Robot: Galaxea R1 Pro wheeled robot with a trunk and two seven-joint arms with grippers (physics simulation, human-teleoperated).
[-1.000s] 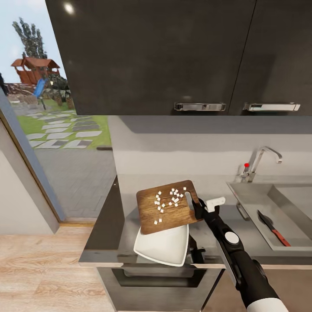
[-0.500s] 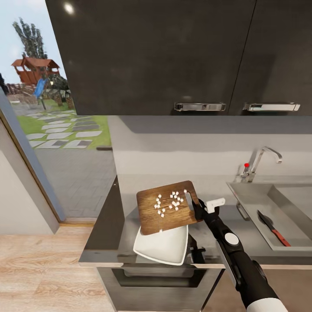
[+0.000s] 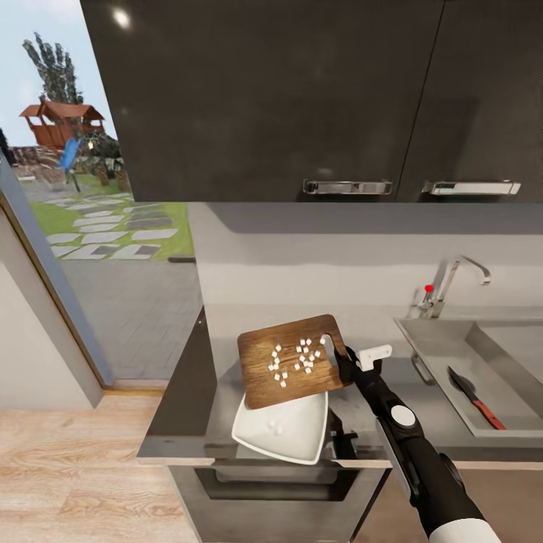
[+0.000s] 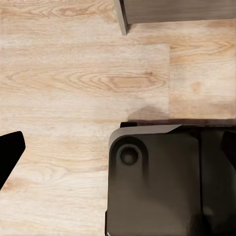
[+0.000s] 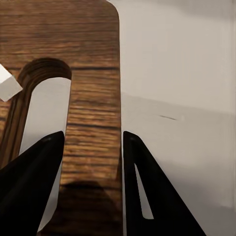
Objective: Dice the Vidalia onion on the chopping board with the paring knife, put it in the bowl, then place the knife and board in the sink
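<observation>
- The right gripper [image 3: 345, 365] is clamped on the handle end of the chopping board [image 3: 290, 360]; in the right wrist view its two dark fingers [image 5: 29, 189] straddle the strip of wood beside the slot handle [image 5: 42, 98].
- Gripping by that end keeps the board's face free and lets the wrist tip it, so the grip looks chosen for pouring.
- The board is held off the countertop [image 3: 188, 392], tilted down toward the robot, with its low edge over the bowl [image 3: 286, 430].
- The diced onion [image 3: 298, 358] lies as small white cubes mid-board; a few pale bits [image 3: 277, 427] seem to sit in the bowl, so tipping appears only just under way.
- The bowl rests near the countertop's front edge, directly under the board's low side to catch what slides off.
- The paring knife [image 3: 473, 396] already lies in the sink [image 3: 441, 354], well apart to the right below the tap [image 3: 451, 283].
- The left wrist view looks down at the wood floor [image 4: 73, 73] and a dark part of the robot; whether the left gripper is apart or together cannot be told.
</observation>
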